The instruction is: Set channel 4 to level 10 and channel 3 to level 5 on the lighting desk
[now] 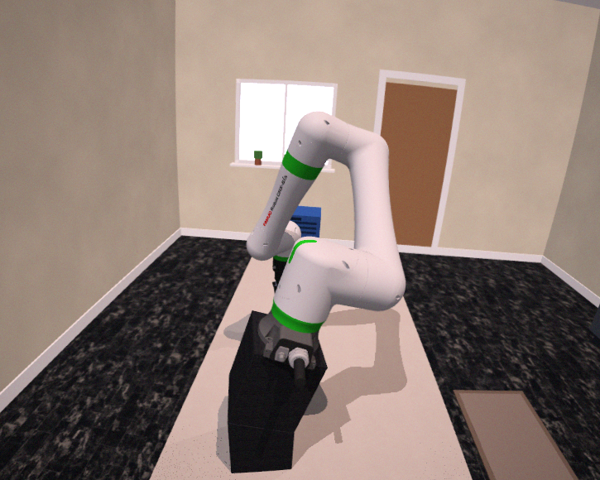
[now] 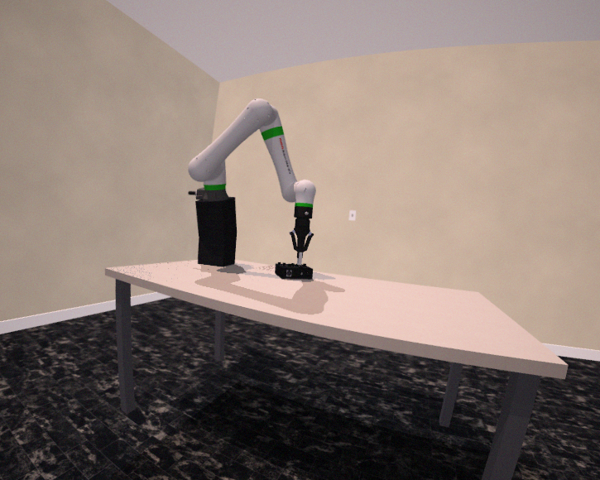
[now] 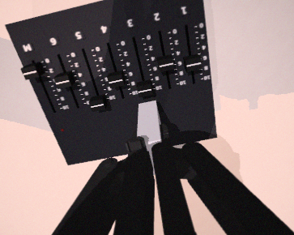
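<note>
The black lighting desk (image 3: 112,81) stands flat on the table and also shows in the exterior view (image 2: 293,271). In the wrist view its labels read M, 6, 5, 4, 3, 2, 1 from left to right. My gripper (image 3: 150,115) is shut and empty, pointing down, with its grey tip touching the near side of the channel 3 cap (image 3: 145,90). That cap stands near the 10 mark. The channel 4 cap (image 3: 117,79) stands near 6. The channel 5 cap (image 3: 99,104) stands near 10. Caps 2 (image 3: 166,64) and 1 (image 3: 193,62) stand near 6. In the exterior view the gripper (image 2: 300,253) is just above the desk.
The black pedestal (image 2: 216,231) of the arm stands on the table behind the desk. A blue box (image 1: 303,219) stands on the floor beyond the table's far end. A brown mat (image 1: 511,433) lies on the floor to the right.
</note>
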Controlling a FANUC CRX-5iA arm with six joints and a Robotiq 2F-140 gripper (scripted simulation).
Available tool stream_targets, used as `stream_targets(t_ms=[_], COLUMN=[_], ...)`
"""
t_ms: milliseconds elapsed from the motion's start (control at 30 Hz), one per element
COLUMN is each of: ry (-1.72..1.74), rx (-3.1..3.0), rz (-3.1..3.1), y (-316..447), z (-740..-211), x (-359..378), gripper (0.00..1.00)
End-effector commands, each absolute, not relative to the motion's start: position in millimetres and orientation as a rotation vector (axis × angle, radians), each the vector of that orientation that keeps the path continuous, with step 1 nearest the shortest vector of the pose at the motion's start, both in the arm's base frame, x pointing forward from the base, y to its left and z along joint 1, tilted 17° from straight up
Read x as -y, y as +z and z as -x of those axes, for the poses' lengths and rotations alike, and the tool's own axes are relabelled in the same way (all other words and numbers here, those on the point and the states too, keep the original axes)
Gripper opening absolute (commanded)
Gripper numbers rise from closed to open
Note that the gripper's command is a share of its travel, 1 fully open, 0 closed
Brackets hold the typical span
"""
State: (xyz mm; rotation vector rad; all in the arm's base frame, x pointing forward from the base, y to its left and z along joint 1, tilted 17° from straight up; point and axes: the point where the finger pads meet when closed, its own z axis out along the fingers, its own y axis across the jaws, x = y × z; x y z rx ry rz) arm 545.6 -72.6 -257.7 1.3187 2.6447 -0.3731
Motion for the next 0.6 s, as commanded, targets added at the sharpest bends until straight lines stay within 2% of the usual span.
stream_targets(t_ms=[0, 567], ry=[-0.373, -0.373], rx=[-2.644, -2.644], rz=[-1.319, -1.319], y=[-259.3, -262.8], z=[-545.8, -546.0], x=[73.0, 74.1], gripper=[0.0, 0.0])
